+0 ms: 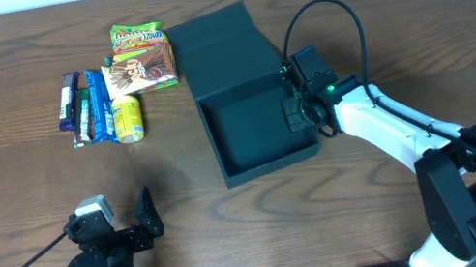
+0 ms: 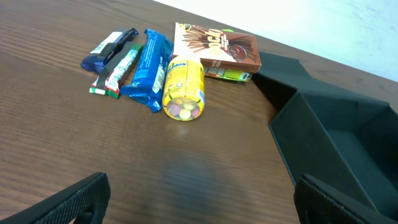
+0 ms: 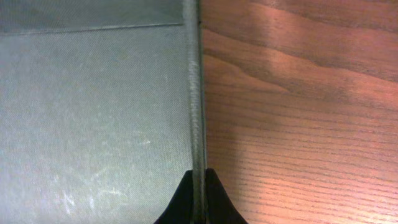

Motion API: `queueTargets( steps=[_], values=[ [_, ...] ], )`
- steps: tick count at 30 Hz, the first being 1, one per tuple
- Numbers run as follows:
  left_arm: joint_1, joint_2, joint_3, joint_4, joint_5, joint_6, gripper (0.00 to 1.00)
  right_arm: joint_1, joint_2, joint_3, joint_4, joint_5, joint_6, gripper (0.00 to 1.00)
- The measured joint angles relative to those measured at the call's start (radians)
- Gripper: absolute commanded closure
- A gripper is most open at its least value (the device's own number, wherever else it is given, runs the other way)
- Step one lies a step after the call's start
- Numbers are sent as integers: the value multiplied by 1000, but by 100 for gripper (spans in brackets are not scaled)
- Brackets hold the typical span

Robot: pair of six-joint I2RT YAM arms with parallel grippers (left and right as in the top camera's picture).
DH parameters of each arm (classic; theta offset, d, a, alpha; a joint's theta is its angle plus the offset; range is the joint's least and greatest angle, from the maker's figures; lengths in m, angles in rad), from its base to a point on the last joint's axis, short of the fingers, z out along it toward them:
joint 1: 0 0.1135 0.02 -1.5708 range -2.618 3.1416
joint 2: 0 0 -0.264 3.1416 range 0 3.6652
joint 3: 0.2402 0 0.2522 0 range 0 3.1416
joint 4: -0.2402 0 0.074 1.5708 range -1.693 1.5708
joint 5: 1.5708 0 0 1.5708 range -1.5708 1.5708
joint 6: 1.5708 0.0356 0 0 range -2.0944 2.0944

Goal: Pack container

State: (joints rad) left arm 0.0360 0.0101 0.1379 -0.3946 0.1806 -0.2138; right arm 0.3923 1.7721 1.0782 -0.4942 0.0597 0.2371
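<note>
The dark teal container [image 1: 252,126] stands open at the table's middle, its flap lid [image 1: 217,44] lying back behind it and nothing inside. My right gripper [image 1: 298,111] is shut on the container's right wall. In the right wrist view that thin wall [image 3: 194,93] runs straight up from between the closed right gripper [image 3: 198,186]. My left gripper [image 1: 137,228] stays open near the front left, over bare wood. The left wrist view has the left gripper [image 2: 202,202] spread wide and holding nothing, with the container [image 2: 336,137] to its right.
Snacks lie left of the container: a green pack [image 1: 139,37], a brown stick-biscuit box [image 1: 141,72], a yellow candy tube [image 1: 128,119], a blue pack [image 1: 100,116] and a dark bar [image 1: 68,100]. The right arm's white link [image 1: 384,127] stretches from the front right.
</note>
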Motion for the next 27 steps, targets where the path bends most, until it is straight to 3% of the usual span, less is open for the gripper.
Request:
queueTargets(
  steps=[17, 27],
  values=[
    [0, 0, 0, 0, 0, 0, 4, 0, -6, 20, -118, -38, 201, 99],
    [0, 0, 0, 0, 0, 0, 4, 23, -8, 21, -134, -23, 230, 99]
  ],
)
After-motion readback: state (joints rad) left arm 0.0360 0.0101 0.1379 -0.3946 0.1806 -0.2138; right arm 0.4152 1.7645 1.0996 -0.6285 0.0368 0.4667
